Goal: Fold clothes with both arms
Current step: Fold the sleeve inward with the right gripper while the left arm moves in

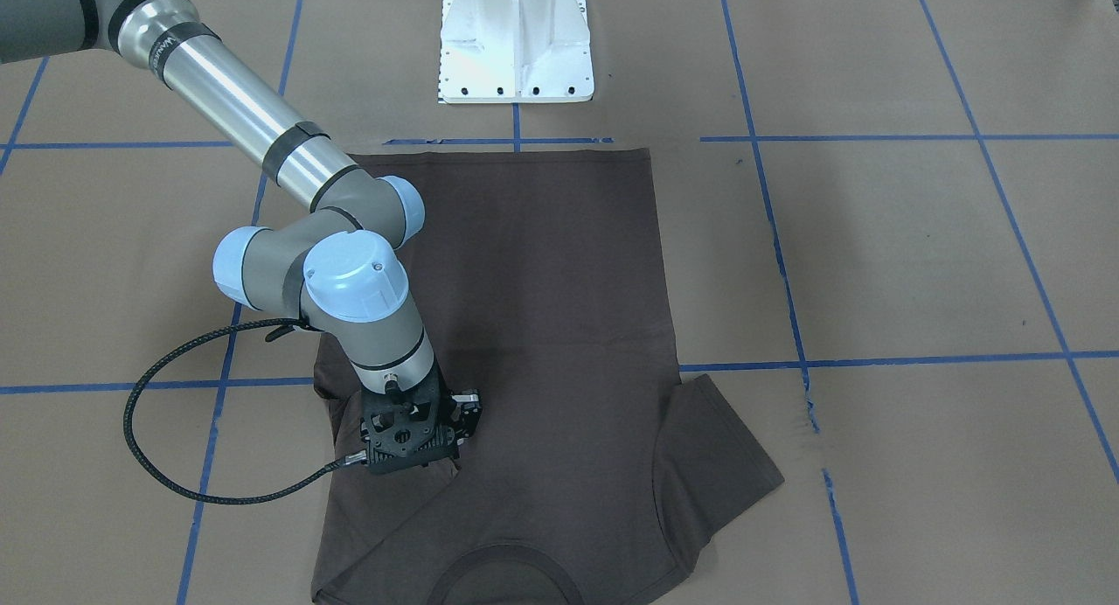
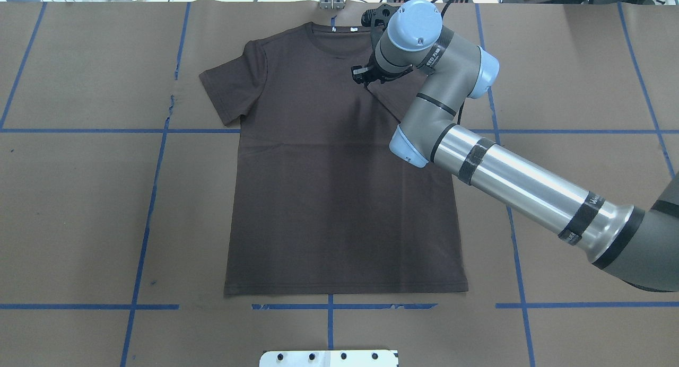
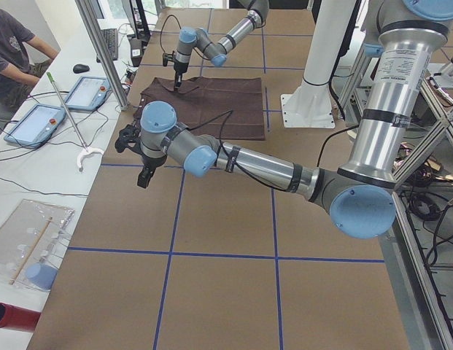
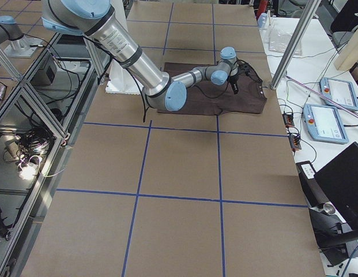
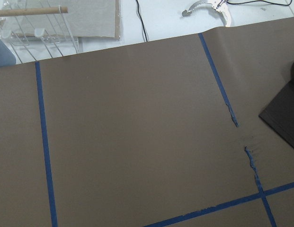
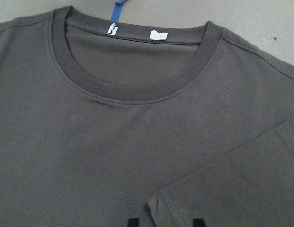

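Table (image 2: 79,197) bears T-shirt (image 2: 329,197), collar (image 2: 339,29) far from robot; right end effector (image 2: 365,82) spread, left end effector (image 3: 142,176) unreadable.

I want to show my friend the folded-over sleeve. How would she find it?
Find the dark brown T-shirt lying flat on the brown table. Go to its round collar, then toward the side where the silver right arm reaches in. That sleeve lies folded onto the chest; the other sleeve sticks out flat.
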Tool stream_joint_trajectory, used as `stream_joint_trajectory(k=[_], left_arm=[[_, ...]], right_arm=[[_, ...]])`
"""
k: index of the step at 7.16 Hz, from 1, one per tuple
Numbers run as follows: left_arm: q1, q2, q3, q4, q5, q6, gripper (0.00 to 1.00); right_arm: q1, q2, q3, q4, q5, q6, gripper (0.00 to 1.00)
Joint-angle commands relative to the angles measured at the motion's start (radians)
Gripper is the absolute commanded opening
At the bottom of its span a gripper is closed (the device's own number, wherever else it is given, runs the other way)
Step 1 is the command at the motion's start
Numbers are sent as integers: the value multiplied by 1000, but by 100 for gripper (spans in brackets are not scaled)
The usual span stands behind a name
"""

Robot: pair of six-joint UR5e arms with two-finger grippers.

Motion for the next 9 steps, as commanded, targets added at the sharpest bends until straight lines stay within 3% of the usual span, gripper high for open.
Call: stream_joint_trajectory(k=[1,2,4,6,7,8,9], left_arm=[[21,-49,15,0,24,-62,100],[123,-95,6,0,137,-212,100],[325,-162,-3,-39,290,-493,100],[509,-236,55,-124,506,-716,98],[545,-283,148,-209,606,-729,98],[577,-319,284,-333,621,-792,98],[631,-392,407,-386,717,-814,98]], right_arm=[[30,0,6,-10,40,12,100],[85,-24,52,-97,145,16,100],[223,-168,278,-304,341,-53,100],[302,-289,467,-446,411,-155,100],[319,-322,482,-454,423,-205,100],[324,-325,483,-452,434,-208,100],[322,-323,482,-449,433,-208,100]])
